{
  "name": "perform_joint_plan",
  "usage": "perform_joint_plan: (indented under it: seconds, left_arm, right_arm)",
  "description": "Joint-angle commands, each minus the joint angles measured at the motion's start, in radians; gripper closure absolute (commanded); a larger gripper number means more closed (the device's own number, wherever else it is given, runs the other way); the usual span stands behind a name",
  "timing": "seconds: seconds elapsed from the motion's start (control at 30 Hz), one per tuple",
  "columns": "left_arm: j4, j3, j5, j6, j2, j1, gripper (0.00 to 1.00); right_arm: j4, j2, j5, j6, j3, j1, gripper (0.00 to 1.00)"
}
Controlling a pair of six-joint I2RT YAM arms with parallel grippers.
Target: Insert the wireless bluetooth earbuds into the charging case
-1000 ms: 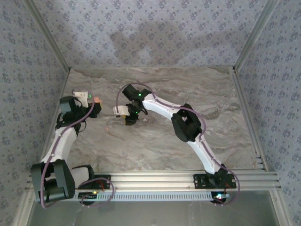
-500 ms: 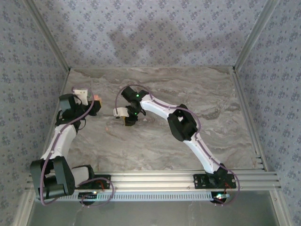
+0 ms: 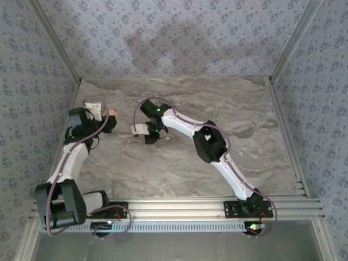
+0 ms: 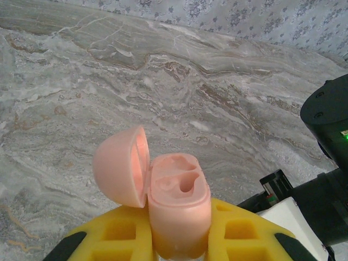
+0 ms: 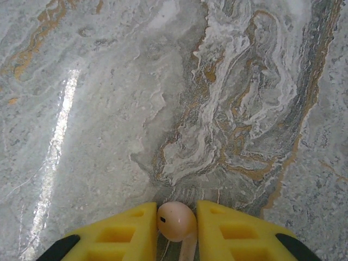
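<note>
Between the yellow pads [image 5: 128,231] of the right gripper [image 5: 176,218] sits one earbud [image 5: 175,220]. The pads are closed on its rounded head from both sides, and its stem trails back toward the wrist. Beyond the fingertips lies veined marble table [image 5: 179,98]; whether the earbud is resting on it or is already lifted I cannot tell.

At the left gripper [image 4: 178,223], the yellow fingers [image 4: 122,231] are clamped on the lower body of the charging case [image 4: 179,209], holding it upright, with its top standing above the fingertips. The lid [image 4: 120,166] is swung open to one side on its hinge. The two wells [image 4: 176,182] in the top face look empty. From above, the left gripper [image 3: 107,122] and the right gripper [image 3: 148,136] sit near each other over the left half of the table.

The hold on the earbud looks like the main risk. It is a tip pinch on a smooth, curved head, so a small jolt could squirt the earbud out onto the marble. The stem must also line up with its well, and a skewed approach would leave it perched on the rim. Pressing down off-centre could rock the case in the left fingers or knock the lid closed.
</note>
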Motion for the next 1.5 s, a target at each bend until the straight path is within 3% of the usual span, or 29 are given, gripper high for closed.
perform_joint_plan:
  seconds: [0.0,0.17,0.37,0.67,0.97,1.1,1.3,1.47]
  left_arm:
    - [-0.013,0.040,0.011,0.026,0.002,0.008,0.86]
    - [-0.041,0.051,0.017,0.046,-0.003,0.007,0.86]
    - [-0.053,0.045,0.020,0.051,-0.027,-0.001,0.87]
    - [-0.050,0.049,-0.013,0.062,-0.027,-0.128,0.87]
    - [-0.042,0.076,-0.044,0.060,-0.020,-0.235,0.87]
    - [-0.063,0.087,-0.051,0.071,-0.029,-0.255,0.87]
    - [-0.079,0.091,-0.056,0.075,-0.046,-0.262,0.87]
    - [-0.086,0.086,-0.056,0.078,-0.062,-0.268,0.86]
  right_arm:
    - [-0.055,0.024,0.035,-0.023,0.026,-0.006,0.77]
    - [-0.047,-0.021,0.046,0.014,-0.020,-0.009,0.79]
    - [0.109,-0.214,0.111,0.188,-0.334,-0.019,0.80]
    - [0.328,-0.544,0.276,0.612,-0.849,-0.049,0.80]
    - [0.411,-0.739,0.418,1.054,-1.185,-0.049,0.79]
    - [0.399,-0.788,0.446,1.163,-1.232,-0.050,0.78]
    - [0.184,-0.793,0.383,1.281,-1.085,-0.063,0.52]
    - [-0.006,-0.792,0.296,1.307,-0.947,-0.092,0.44]
